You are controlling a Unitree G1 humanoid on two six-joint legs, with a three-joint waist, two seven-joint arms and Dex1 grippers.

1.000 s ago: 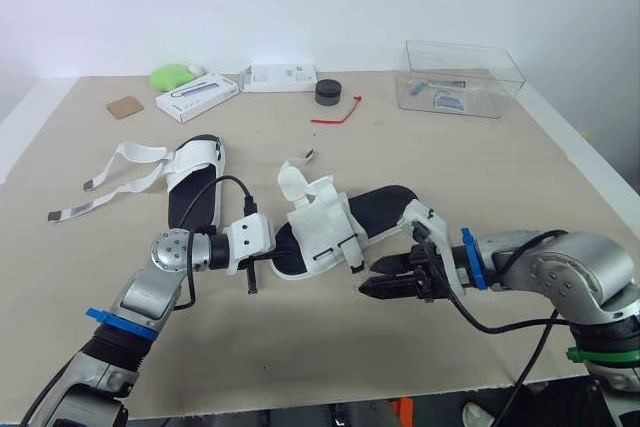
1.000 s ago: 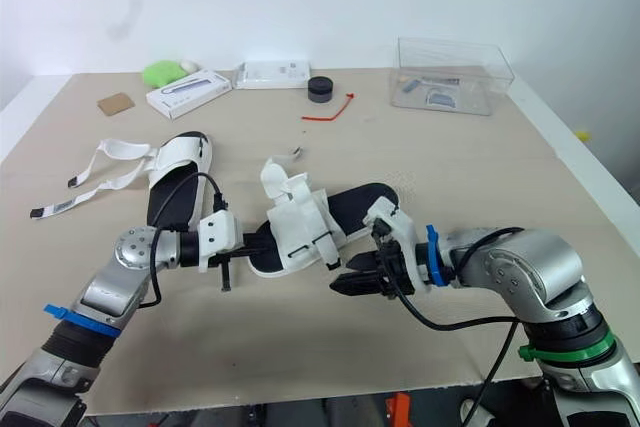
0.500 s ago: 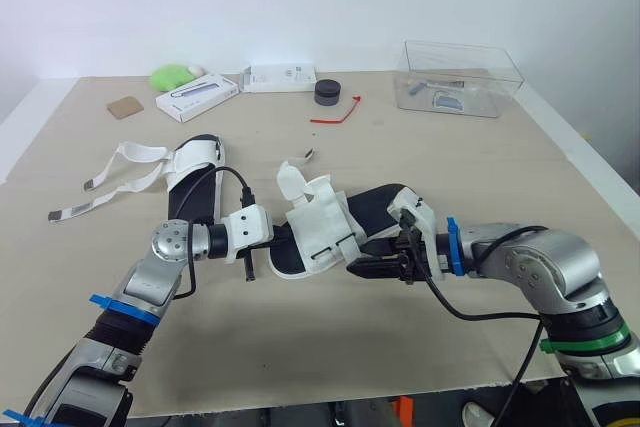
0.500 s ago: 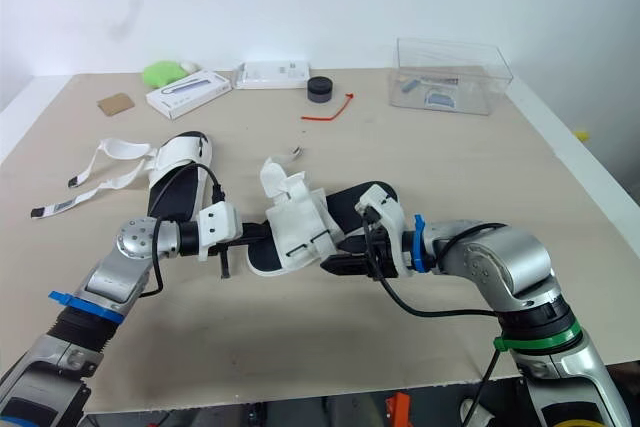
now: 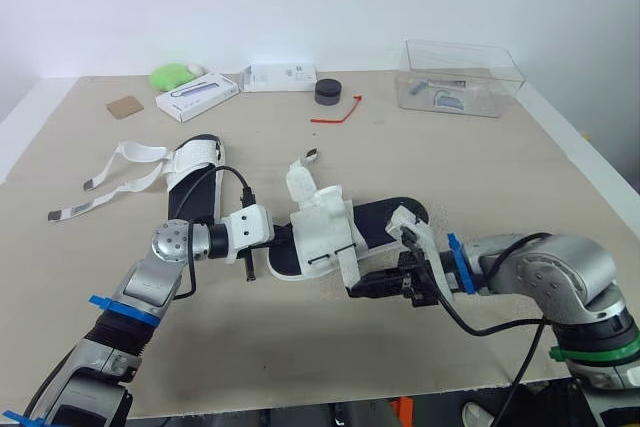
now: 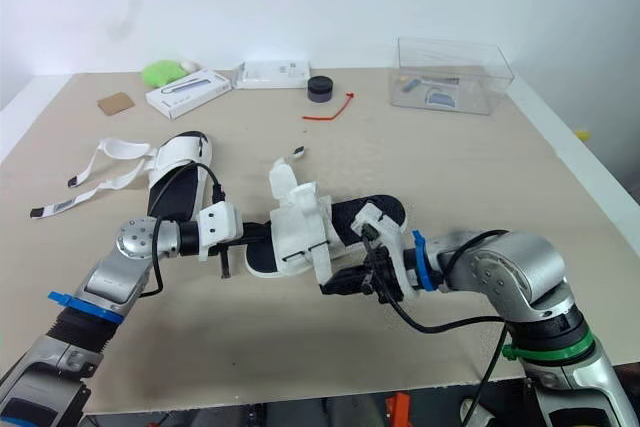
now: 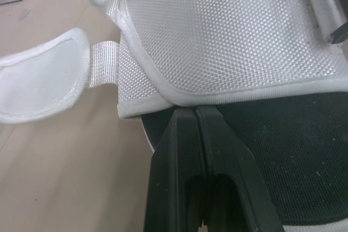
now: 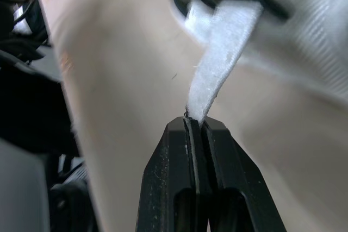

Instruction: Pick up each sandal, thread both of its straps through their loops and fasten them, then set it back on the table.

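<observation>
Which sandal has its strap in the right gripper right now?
The centre sandal: the right gripper pinches its strap end. The other sandal lies to the left, straps splayed loose on the table.

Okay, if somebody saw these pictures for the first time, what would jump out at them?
The black and white sandal at mid-table, caught between both arms: the right gripper pinches the tip of its white strap, and the left gripper sits shut at its other end. Behind it to the left lies a second sandal, its loose straps splayed out.
</observation>
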